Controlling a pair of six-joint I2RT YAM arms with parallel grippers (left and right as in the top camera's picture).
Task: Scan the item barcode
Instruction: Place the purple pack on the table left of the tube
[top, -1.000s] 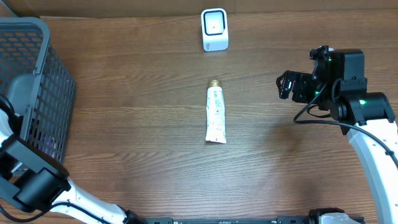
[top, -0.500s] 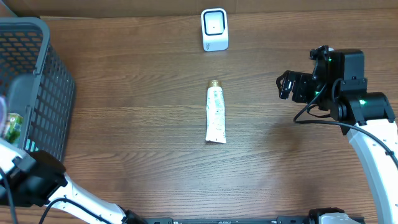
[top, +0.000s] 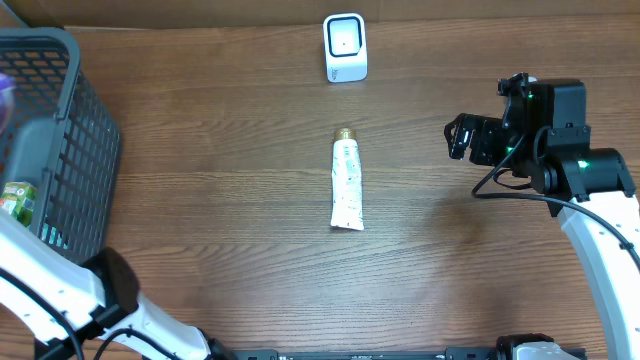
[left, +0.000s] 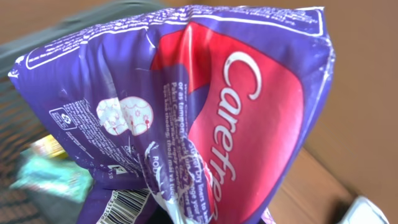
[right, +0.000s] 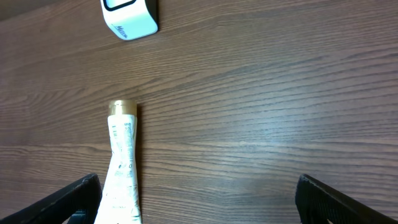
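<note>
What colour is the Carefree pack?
The pack is purple, with a red panel and white lettering; the left wrist view shows it best.

Right gripper (right: 198, 202): two flat black fingers (right: 65, 200). Behind the jaws, black boxy joint housing (top: 560, 110) w/ small green light (top: 583, 165), thin black cable (top: 520, 196), white tube link (top: 600, 250). Left arm (top: 45, 275): white, w/ black joint (top: 115, 285).

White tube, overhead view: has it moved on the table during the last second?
No. The white tube lies in the same spot, below the white scanner, its gold cap pointing toward it as before.
</note>
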